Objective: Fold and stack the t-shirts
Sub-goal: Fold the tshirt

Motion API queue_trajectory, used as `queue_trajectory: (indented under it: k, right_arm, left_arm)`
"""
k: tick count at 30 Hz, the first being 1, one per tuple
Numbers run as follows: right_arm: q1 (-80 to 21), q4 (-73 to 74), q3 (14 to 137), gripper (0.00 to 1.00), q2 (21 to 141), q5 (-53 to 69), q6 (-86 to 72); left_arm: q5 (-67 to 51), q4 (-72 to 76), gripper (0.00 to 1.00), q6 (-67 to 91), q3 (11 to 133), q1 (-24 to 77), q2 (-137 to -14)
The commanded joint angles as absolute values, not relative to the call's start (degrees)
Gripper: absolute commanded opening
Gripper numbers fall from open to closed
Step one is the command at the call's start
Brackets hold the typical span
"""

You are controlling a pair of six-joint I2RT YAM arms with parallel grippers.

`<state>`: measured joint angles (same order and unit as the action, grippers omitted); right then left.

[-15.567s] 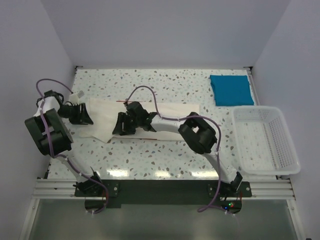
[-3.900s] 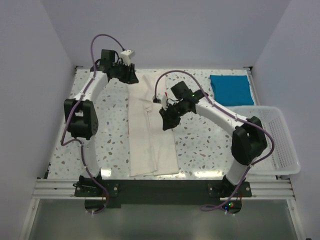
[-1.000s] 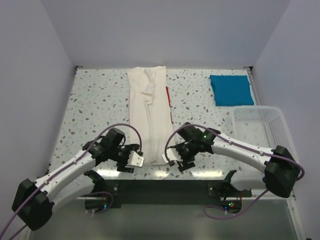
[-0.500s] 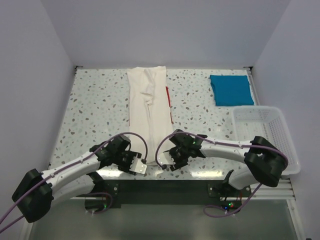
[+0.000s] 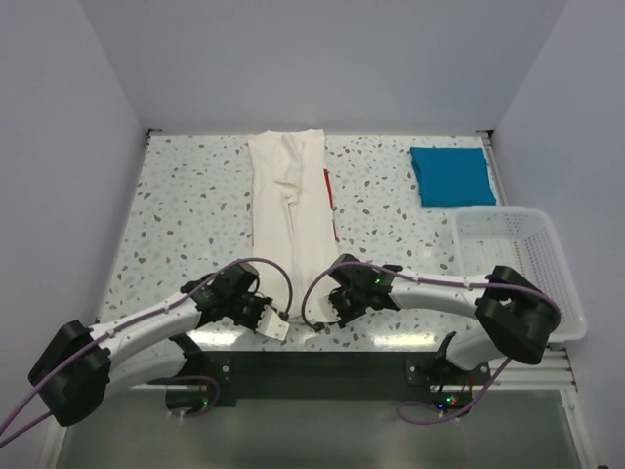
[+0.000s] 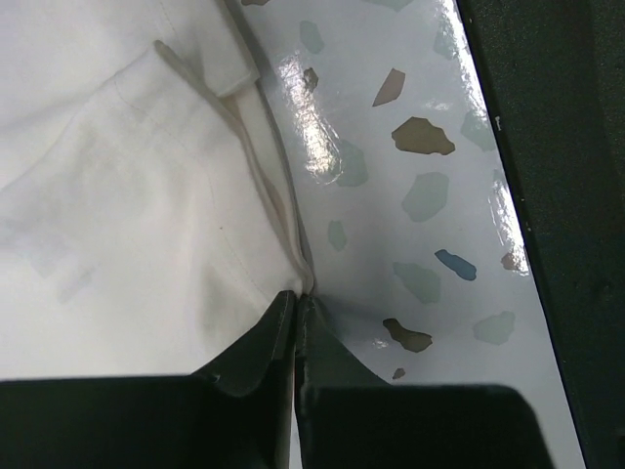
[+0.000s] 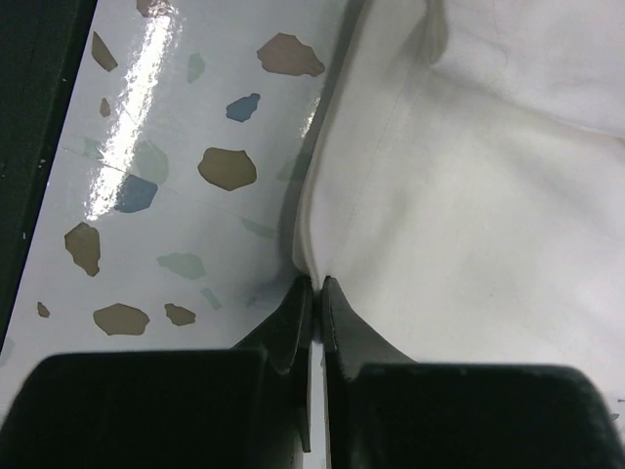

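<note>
The cream-white t-shirt (image 5: 291, 215) lies as a long narrow strip from the far edge of the table to the near edge, with a thin red sliver (image 5: 328, 186) showing along its right side. My left gripper (image 5: 276, 324) is shut on its near left corner; in the left wrist view the fingertips (image 6: 296, 296) pinch the cloth edge (image 6: 117, 195). On the near right corner my right gripper (image 5: 320, 320) is shut, and the right wrist view shows the tips (image 7: 316, 283) clamping the hem (image 7: 488, 195). The teal-blue t-shirt (image 5: 451, 176) rests folded at the far right.
A white lattice basket (image 5: 576, 332) stands at the right edge, just in front of the teal shirt. The table's dark near rail (image 5: 322, 366) runs directly in front of both grippers. Speckled tabletop (image 5: 186, 215) shows to the left of the cream strip.
Both grippers have gone from open to shut on the near corners of the cream shirt. Both arms edged inward to the hem.
</note>
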<state>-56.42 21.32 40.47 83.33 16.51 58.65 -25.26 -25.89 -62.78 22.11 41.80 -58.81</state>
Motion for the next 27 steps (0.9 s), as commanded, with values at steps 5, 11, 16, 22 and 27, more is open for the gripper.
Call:
queue_trajectory:
  k: [5, 11, 16, 22, 27]
  right_arm:
    - [-56.6, 25.3, 42.8, 0.0, 76.8, 19.0, 53.6]
    - [-59.1, 30.7, 43.3, 0.0, 69.8, 21.2, 52.3]
    - [-62.4, 34.0, 45.3, 0.0, 65.0, 22.1, 48.4]
    - [-55.8, 33.9, 49.2, 0.0, 67.2, 23.7, 49.6]
    - [-49.3, 35.8, 54.6, 0.0, 72.6, 26.5, 57.8]
  left_arm:
    - [-27.8, -31.5, 0.0, -58.0, 27.8, 41.8, -54.4]
    - [-33.3, -40.1, 0.0, -58.4, 31.3, 42.9, -49.7]
    - [-34.4, -45.6, 0.0, -55.9, 35.1, 45.2, -46.9]
    - [-32.6, -45.2, 0.0, -56.3, 43.3, 35.9, -51.7]
    - [-37.7, -46.3, 0.0, -65.1, 48.3, 27.4, -59.8]
